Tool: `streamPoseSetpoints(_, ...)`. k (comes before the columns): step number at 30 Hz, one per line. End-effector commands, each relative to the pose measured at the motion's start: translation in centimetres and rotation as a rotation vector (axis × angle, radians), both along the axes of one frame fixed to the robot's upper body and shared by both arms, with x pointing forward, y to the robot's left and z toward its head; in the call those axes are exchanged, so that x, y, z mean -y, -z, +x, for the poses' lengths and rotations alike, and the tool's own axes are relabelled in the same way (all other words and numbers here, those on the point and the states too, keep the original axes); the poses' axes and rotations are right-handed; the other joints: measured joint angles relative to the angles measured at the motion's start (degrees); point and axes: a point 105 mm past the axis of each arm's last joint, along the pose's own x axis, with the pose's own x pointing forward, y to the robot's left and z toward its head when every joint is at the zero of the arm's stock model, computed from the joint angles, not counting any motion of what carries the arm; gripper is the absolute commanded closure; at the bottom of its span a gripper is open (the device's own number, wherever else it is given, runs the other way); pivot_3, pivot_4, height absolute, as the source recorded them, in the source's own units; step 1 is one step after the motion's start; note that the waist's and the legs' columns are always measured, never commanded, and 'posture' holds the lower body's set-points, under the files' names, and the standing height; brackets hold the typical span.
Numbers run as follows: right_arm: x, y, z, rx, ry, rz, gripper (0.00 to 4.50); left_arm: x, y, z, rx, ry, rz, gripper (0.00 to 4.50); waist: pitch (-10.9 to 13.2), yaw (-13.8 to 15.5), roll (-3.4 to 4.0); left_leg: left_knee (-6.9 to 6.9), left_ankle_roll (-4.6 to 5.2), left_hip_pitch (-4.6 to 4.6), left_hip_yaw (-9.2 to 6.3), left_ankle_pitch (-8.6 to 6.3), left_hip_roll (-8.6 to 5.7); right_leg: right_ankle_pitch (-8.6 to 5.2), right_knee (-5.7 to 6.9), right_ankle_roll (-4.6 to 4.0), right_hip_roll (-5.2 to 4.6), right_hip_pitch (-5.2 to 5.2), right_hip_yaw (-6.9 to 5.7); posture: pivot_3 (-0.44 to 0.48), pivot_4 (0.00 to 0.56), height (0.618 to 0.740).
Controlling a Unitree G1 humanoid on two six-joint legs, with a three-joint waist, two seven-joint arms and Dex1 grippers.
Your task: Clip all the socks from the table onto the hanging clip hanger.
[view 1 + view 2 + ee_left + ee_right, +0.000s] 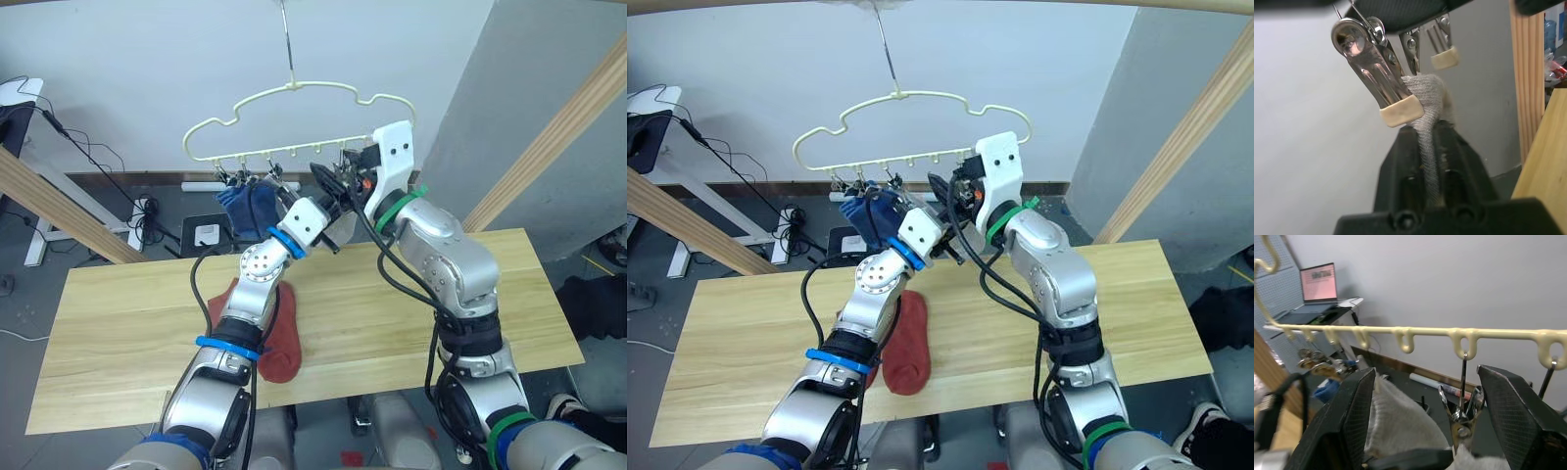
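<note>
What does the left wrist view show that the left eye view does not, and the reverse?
Left wrist view alone: the left gripper pinching a light grey knit sock up against a shiny metal clip. Left eye view alone: a rust-red sock lying on the light wooden table, blue socks already clipped. Both: clips of the pale-yellow wire hanger.

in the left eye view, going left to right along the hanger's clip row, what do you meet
blue socks clipped at the left → left end effector holding a grey sock → right end effector at the right end of the clip hanger
</note>
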Motion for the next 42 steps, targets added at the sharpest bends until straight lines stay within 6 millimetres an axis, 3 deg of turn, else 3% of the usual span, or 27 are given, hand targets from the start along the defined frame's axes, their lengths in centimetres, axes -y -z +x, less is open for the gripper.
streamPoseSetpoints(1, 0.3, -1.4, -1.7, 0.065, -0.037, 0.013, 1.01, -0.1, -1.7, -0.5, 0.008, 0.009, -0.080, 2.81, 0.00, -0.01, 0.00, 0.01, 0.00, -0.01, 0.00, 0.00, 0.00, 0.00, 0.00, 0.00, 0.00, 0.00, 0.00, -0.200, 0.314, 0.740)
streamPoseSetpoints(3, 0.6, -1.4, -2.1, 0.069, -0.042, 0.007, 1.01, -0.2, -1.7, -0.8, -0.010, 0.017, -0.084, 2.23, 0.00, -0.03, 0.00, 0.02, 0.00, -0.01, -0.01, 0.00, -0.01, 0.00, 0.01, 0.00, 0.00, -0.01, 0.01, -0.201, 0.315, 0.740)
streamPoseSetpoints(8, 1.7, -1.4, -3.1, 0.091, -0.050, -0.013, 1.01, -0.6, -1.6, -2.6, -0.079, 0.097, -0.074, 2.23, 0.01, -0.14, 0.01, -0.01, 0.00, 0.02, -0.03, 0.00, 0.02, -0.14, 0.02, 0.24, 0.04, -0.01, 0.01, -0.197, 0.318, 0.740)
streamPoseSetpoints(13, 3.0, -2.1, -3.9, 0.152, -0.019, -0.015, 1.01, -2.2, -1.8, -4.5, -0.110, 0.142, 0.001, 2.23, 0.05, -0.14, 0.05, 0.00, -0.01, 0.04, -0.04, 0.01, 0.02, -0.15, 0.05, 0.26, 0.04, -0.01, 0.02, -0.193, 0.322, 0.740)
streamPoseSetpoints(18, 4.1, -1.7, -2.4, 0.183, 0.118, -0.058, 1.01, -3.5, -4.4, -6.1, -0.126, 0.203, 0.013, 2.23, 0.07, -0.03, 0.07, 0.03, -0.02, 0.06, -0.04, 0.01, 0.00, -0.17, 0.06, 0.28, 0.04, 0.00, 0.05, -0.178, 0.324, 0.740)
streamPoseSetpoints(24, 4.8, -1.2, -0.8, 0.186, 0.209, -0.073, 1.01, -4.1, -7.0, -6.6, -0.146, 0.238, -0.011, 2.23, 0.08, 0.09, 0.08, 0.01, -0.03, 0.07, -0.02, 0.02, -0.01, -0.18, 0.04, 0.30, 0.04, -0.01, 0.09, -0.152, 0.320, 0.740)
streamPoseSetpoints(35, 4.8, -0.5, 0.7, 0.171, 0.262, -0.079, 1.01, -4.2, -8.4, -6.5, -0.148, 0.249, -0.008, 2.23, 0.09, 0.22, 0.09, 0.01, -0.05, 0.07, -0.02, 0.03, 0.00, -0.17, 0.05, 0.30, 0.04, -0.01, 0.10, -0.146, 0.317, 0.740)
streamPoseSetpoints(38, 4.9, -0.5, 1.0, 0.159, 0.282, -0.068, 1.59, -4.0, -8.4, -6.4, -0.149, 0.252, -0.002, 2.19, 0.09, 0.24, 0.09, 0.01, -0.06, 0.07, 0.00, 0.03, 0.00, -0.17, 0.03, 0.30, 0.04, -0.01, 0.12, -0.146, 0.317, 0.740)
streamPoseSetpoints(41, 4.9, -0.4, 1.2, 0.153, 0.290, -0.072, 2.56, -3.8, -8.3, -6.4, -0.150, 0.255, 0.000, 2.19, 0.09, 0.25, 0.09, 0.00, -0.18, 0.06, 0.00, 0.10, 0.00, -0.16, 0.02, 0.27, 0.04, -0.02, 0.12, -0.144, 0.316, 0.740)
streamPoseSetpoints(42, 4.8, -0.4, 1.3, 0.151, 0.293, -0.073, 2.56, -3.8, -8.3, -6.4, -0.150, 0.256, 0.001, 2.19, 0.09, 0.25, 0.09, 0.00, -0.19, 0.06, 0.00, 0.10, 0.00, -0.16, 0.02, 0.27, 0.04, -0.02, 0.12, -0.144, 0.316, 0.740)
